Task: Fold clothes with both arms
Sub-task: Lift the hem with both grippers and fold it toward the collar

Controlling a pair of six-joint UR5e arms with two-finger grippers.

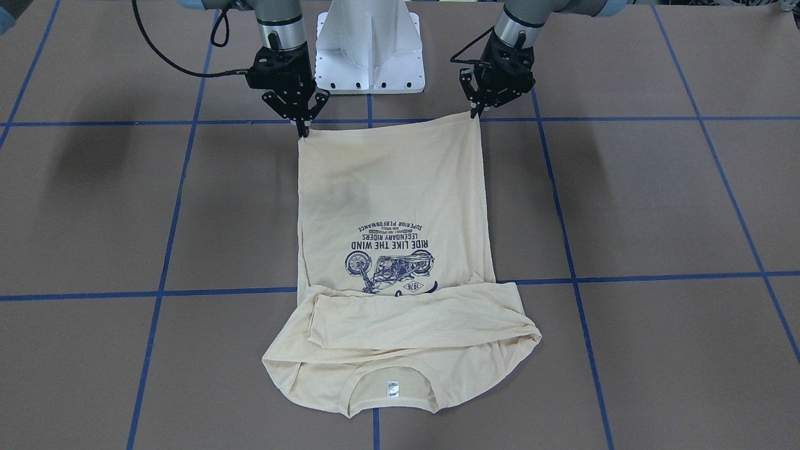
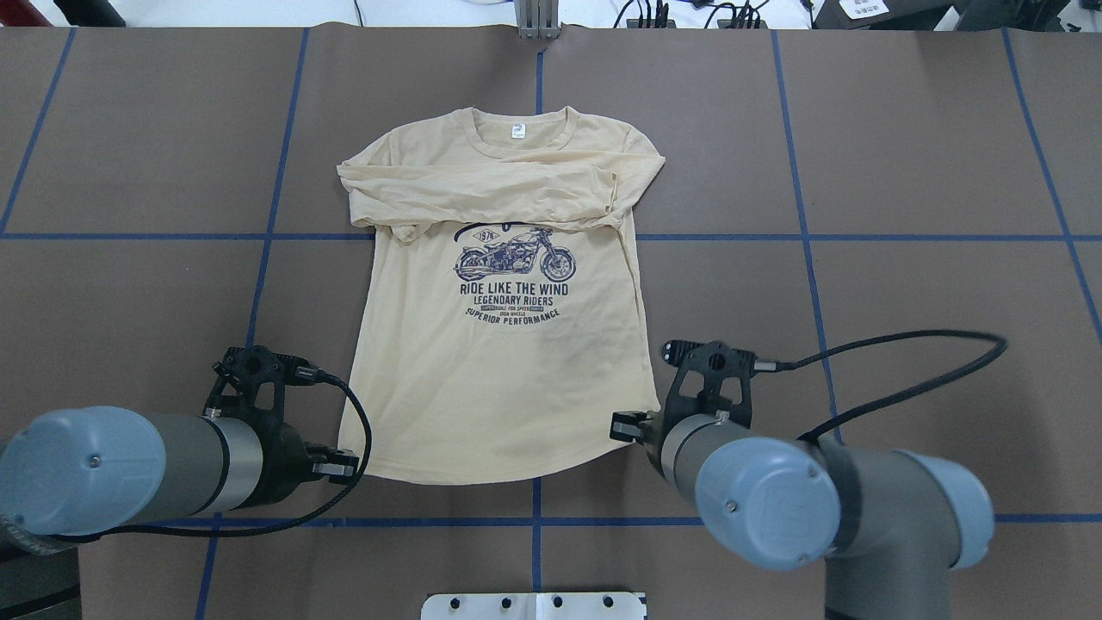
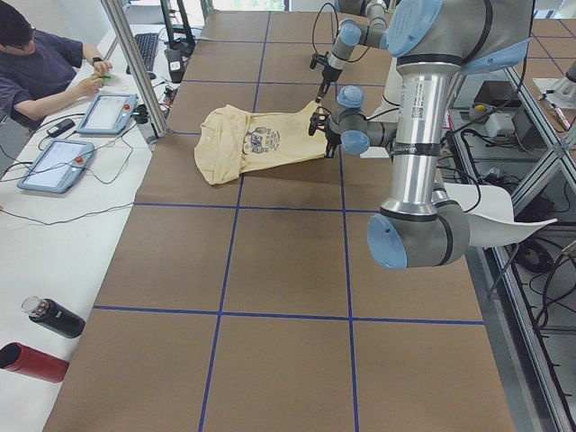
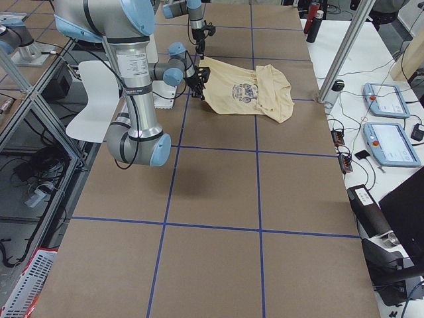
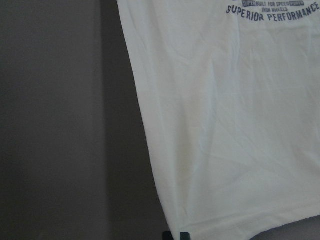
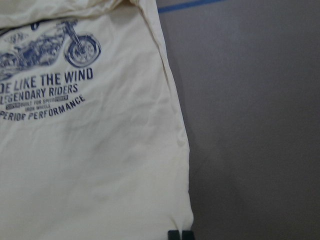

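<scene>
Lying flat: thin, smooth cream-yellow T-shirt (image 2: 504, 387)

The left arm (image 2: 129, 469) and right arm (image 2: 775, 491) reach forward, low and parallel. The left gripper (image 1: 480, 111) and right gripper (image 1: 303, 128) point down, fingers pinched together on the T-shirt (image 1: 390, 187) hem corners.

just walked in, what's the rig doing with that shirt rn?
Both arms are working on a cream long-sleeved T-shirt that lies print-up on the table. Its sleeves are already folded across the chest. The left gripper is shut on one bottom hem corner and the right gripper on the other, at the robot's end of the shirt. The corners look slightly pulled up. The body is not yet folded.
</scene>
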